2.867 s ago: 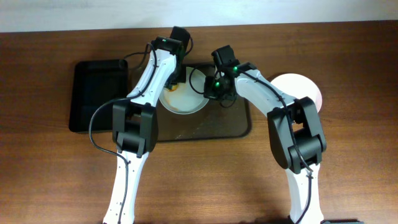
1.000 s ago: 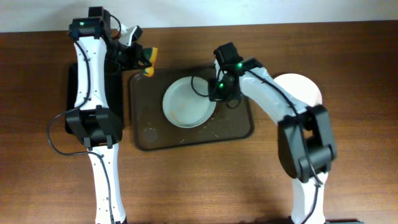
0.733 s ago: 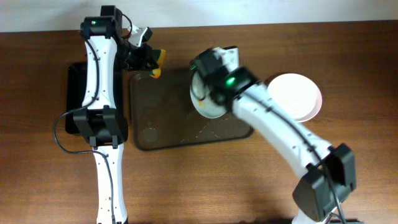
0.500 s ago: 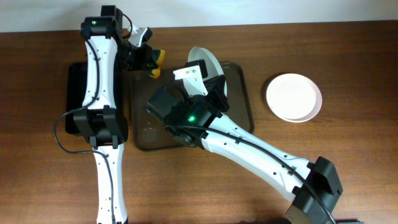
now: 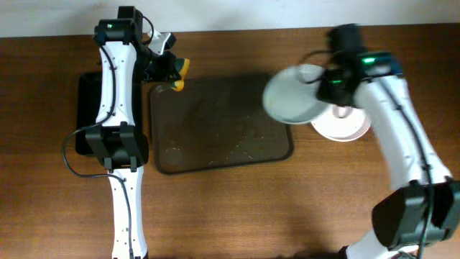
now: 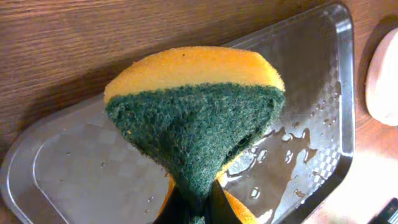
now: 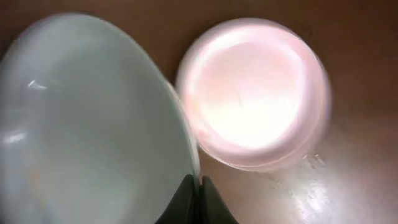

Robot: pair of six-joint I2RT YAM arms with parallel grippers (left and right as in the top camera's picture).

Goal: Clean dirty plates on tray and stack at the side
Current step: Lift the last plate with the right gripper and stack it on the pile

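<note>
While the right gripper [image 7: 193, 199] pinches the pale plate [image 7: 87, 124] by its near rim, hollow face up, the white plate [image 7: 255, 93] sits just beyond; only overhead shows the held plate over the brown tray's [image 5: 215, 137] right end, its length left-right, and the left gripper [image 6: 189, 211] clamping a sponge [image 6: 193, 106] above its far-left corner

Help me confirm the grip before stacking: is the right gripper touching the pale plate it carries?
Touching. The right wrist view shows the right gripper with its fingertips pinched on the rim of the pale plate, no gap between them.
</note>
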